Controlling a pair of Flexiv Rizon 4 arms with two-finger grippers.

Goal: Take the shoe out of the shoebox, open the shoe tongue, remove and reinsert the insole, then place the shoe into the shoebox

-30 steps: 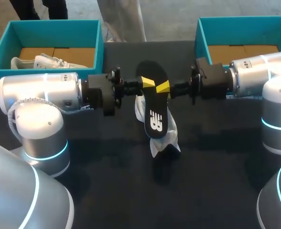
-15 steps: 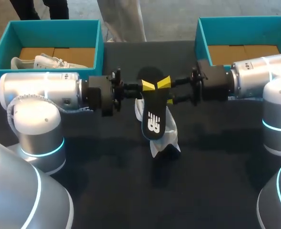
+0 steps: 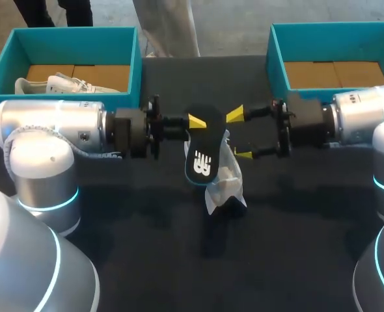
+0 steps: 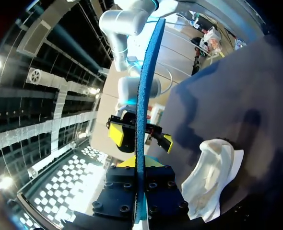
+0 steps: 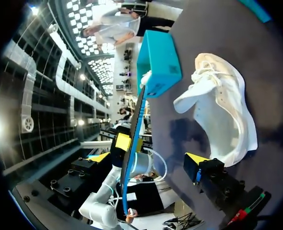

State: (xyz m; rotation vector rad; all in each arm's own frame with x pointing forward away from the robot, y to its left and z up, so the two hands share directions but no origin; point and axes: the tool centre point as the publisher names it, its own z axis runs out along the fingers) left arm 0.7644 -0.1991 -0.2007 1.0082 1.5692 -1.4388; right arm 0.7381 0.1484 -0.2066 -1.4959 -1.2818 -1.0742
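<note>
Dark table (image 3: 146, 247) with a teal shoebox at each far corner. The left shoebox (image 3: 75, 45) holds a boxed shoe (image 3: 55, 84); the right shoebox (image 3: 329, 42) shows bare cardboard. A loose white shoe (image 3: 226, 185) lies mid-table between the arms. The left gripper (image 3: 195, 122) is clamped on the black insole (image 3: 203, 146), held over the loose shoe. The right gripper (image 3: 239, 134) has its fingers spread, facing the insole and gripping nothing.

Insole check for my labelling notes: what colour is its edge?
Blue; the insole shows edge-on best in the left wrist view.
</note>
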